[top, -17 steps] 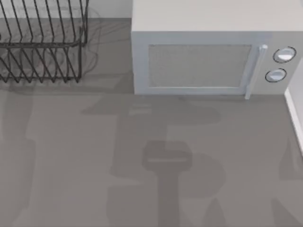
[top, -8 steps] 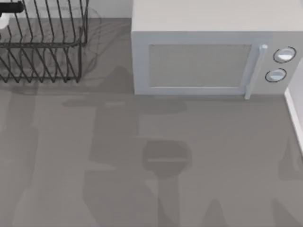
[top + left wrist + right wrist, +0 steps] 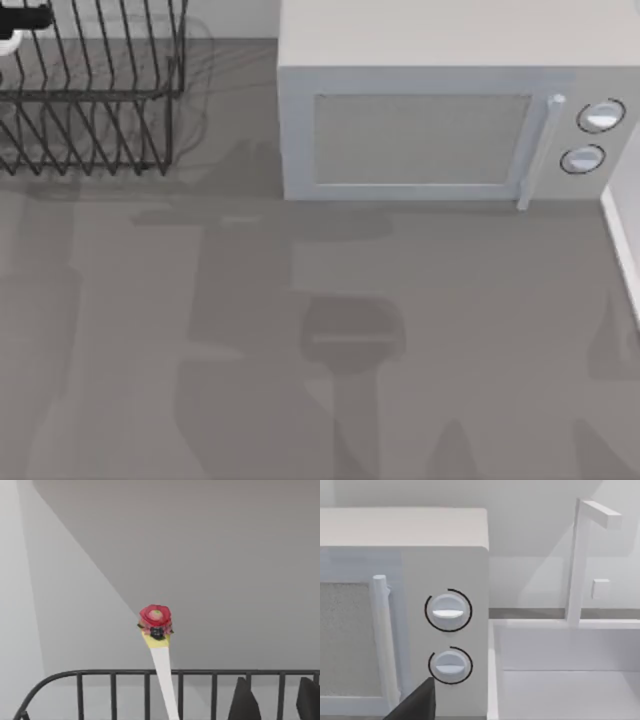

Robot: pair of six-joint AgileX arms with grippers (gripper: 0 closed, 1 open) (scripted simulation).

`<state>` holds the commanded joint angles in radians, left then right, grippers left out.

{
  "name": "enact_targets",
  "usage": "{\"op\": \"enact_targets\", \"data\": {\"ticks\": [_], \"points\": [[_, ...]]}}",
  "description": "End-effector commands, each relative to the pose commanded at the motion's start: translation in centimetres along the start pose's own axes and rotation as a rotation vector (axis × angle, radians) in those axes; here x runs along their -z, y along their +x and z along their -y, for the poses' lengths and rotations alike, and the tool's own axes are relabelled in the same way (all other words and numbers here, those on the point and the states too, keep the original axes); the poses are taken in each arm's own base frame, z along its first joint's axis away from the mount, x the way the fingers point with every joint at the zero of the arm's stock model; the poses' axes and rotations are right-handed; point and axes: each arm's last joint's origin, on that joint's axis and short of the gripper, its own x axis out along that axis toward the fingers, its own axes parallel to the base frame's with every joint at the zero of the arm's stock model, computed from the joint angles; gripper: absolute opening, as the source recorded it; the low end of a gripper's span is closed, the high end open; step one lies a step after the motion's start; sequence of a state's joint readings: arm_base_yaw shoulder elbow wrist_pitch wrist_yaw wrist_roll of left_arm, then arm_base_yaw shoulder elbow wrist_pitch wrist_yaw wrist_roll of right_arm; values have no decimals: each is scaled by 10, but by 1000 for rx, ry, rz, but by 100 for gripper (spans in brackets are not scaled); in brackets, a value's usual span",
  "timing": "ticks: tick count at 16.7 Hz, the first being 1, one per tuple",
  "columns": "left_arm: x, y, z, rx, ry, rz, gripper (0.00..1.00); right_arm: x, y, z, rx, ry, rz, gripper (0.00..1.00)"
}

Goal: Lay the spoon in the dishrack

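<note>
The spoon [image 3: 162, 680] shows in the left wrist view as a slim white handle rising past the dishrack's [image 3: 150, 672] black top rail, ending in its red-and-yellow knob above the rail (the bowl end is cut off at the picture's edge). 2 dark fingertips [image 3: 242, 700] of the left pincer stand beside the handle at the rail, set apart from each other; whether they grip the spoon I cannot tell. From the top view the dishrack [image 3: 110, 95] sits at the far left corner of the desk [image 3: 320, 340], and a dark and white bit of the left pincer [image 3: 20, 18] pokes in over the rack at the far left edge. Just beside the rack, along the far edge, stands the grey microwave [image 3: 440, 110] with 2 round dials [image 3: 448, 611]. The right pincer has 1 dark fingertip [image 3: 417, 705] low before the microwave's dials, and its opening cannot be told. A white sink [image 3: 565, 670] adjoins the microwave at the right
</note>
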<state>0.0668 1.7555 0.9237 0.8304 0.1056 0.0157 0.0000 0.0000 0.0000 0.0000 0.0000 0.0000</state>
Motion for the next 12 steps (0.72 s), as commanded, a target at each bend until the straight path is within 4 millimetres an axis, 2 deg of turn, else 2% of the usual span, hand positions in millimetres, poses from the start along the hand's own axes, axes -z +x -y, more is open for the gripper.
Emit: {"op": "enact_targets", "data": {"ticks": [6,12], "points": [[0,0,0,0,0,0,98,0,0,0,0,0,0,100],[0,0,0,0,0,0,100,0,0,0,0,0,0,100]]}}
